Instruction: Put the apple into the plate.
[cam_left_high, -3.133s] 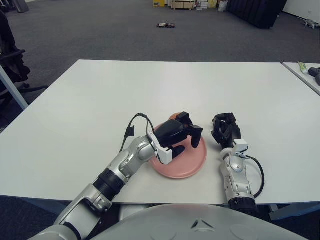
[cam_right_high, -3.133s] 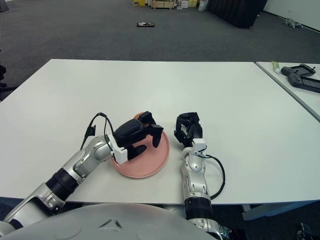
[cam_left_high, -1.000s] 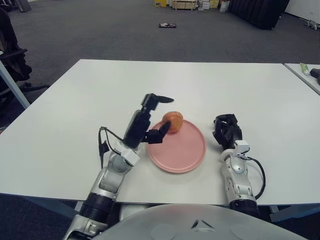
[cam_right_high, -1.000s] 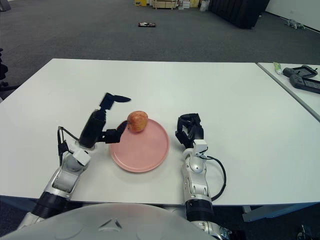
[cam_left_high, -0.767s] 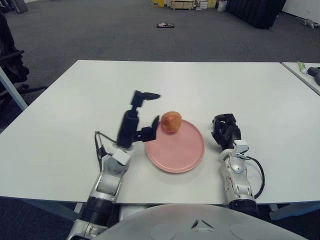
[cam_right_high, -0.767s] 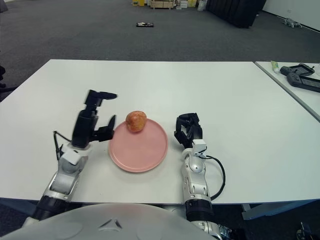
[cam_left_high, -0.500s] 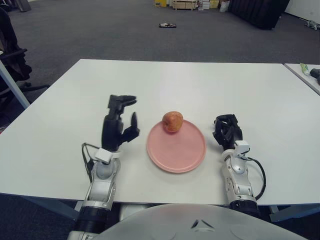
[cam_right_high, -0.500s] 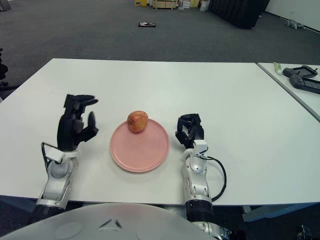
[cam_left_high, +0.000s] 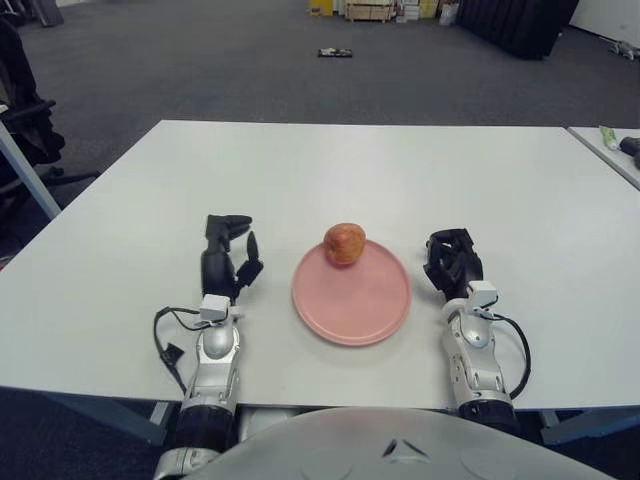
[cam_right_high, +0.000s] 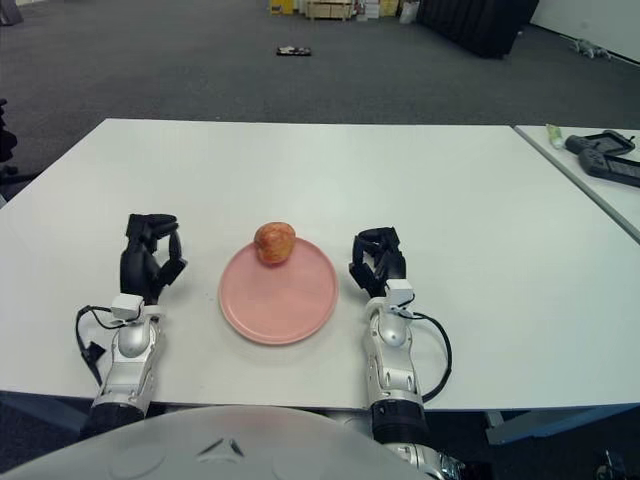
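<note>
- Now, judge the task as done or nearly so: the apple (cam_left_high: 344, 243) sits on the far rim of the pink plate (cam_left_high: 352, 304), inside its edge, touched by neither hand.
- Your left hand (cam_left_high: 224, 264) is above the worktop (cam_left_high: 330, 165) just left of the plate, fingers loosely curled and grasping nothing; leave it clear of the plate so you do not nudge it.
- The apple is round and close to the rim, so it could roll off if the plate is bumped; make any move away from it, slowly.
- Your right hand (cam_left_high: 452, 262) shows just right of the plate, fingers curled in, holding nothing.
- Count: one apple, one plate, two hands.
</note>
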